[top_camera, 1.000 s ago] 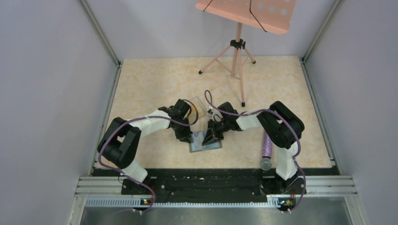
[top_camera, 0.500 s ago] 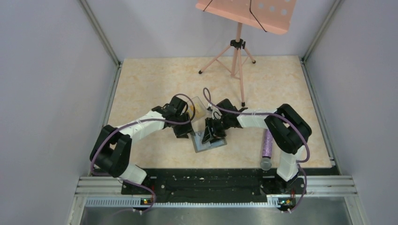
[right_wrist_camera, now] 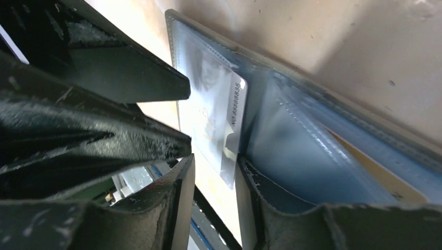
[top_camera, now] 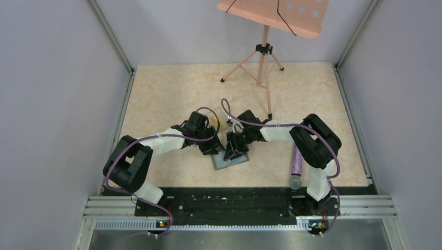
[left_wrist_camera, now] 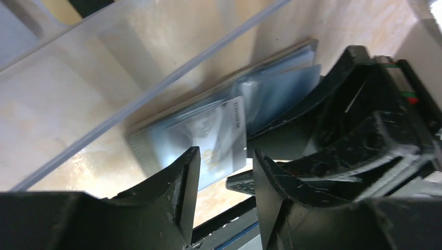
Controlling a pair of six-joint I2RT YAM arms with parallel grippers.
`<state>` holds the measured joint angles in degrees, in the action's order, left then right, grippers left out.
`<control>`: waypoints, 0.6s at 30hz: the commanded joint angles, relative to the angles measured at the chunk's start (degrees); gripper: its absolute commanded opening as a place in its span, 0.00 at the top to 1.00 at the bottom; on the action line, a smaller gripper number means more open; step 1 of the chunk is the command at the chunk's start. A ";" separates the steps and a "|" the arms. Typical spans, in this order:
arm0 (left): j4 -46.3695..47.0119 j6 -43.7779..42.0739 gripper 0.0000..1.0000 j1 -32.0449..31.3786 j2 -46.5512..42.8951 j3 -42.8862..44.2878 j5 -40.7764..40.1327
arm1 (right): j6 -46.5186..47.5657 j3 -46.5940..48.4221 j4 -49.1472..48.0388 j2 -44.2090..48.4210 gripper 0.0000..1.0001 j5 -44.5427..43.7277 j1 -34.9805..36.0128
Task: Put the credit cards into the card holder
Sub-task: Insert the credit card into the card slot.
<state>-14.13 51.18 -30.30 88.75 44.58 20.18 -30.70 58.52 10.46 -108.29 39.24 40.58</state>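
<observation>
The card holder [top_camera: 233,161] lies open on the table near the front, its grey pockets [right_wrist_camera: 307,156] facing up. A whitish credit card [right_wrist_camera: 216,117] with a printed number sits partly inside one pocket, its end sticking out; the same credit card [left_wrist_camera: 221,133] shows in the left wrist view. An orange card edge [right_wrist_camera: 378,174] peeks from another pocket. My left gripper [left_wrist_camera: 225,153] is open just over the card's free end, holding nothing. My right gripper [right_wrist_camera: 213,161] is open too, close beside the card's corner, not clamped on it. Both grippers meet over the holder [top_camera: 221,151].
A clear plastic box [top_camera: 220,121] with yellow cards stands just behind the holder; its rim [left_wrist_camera: 156,88] crosses the left wrist view. A purple cylinder [top_camera: 297,164] lies at the right. A pink music stand [top_camera: 265,57] stands at the back.
Both grippers have opened; the right one was shut a second ago. The left arm has swung right toward the holder, and the holder has shifted slightly.
</observation>
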 commanded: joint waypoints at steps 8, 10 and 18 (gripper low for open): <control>-5.44 -0.72 0.54 0.27 -2.73 0.90 -0.09 | -0.48 1.58 -4.79 -2.94 0.81 4.54 1.26; -10.27 -2.36 0.53 0.27 -4.90 2.20 -3.47 | 0.89 1.86 -2.83 -1.05 0.71 2.84 1.26; -14.06 -2.47 0.45 1.11 -10.19 -2.02 -5.47 | 4.35 5.02 6.32 5.65 0.48 -2.98 1.59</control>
<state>-26.85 49.10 -29.80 80.90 44.69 15.33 -29.30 59.92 11.94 -107.20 40.05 41.36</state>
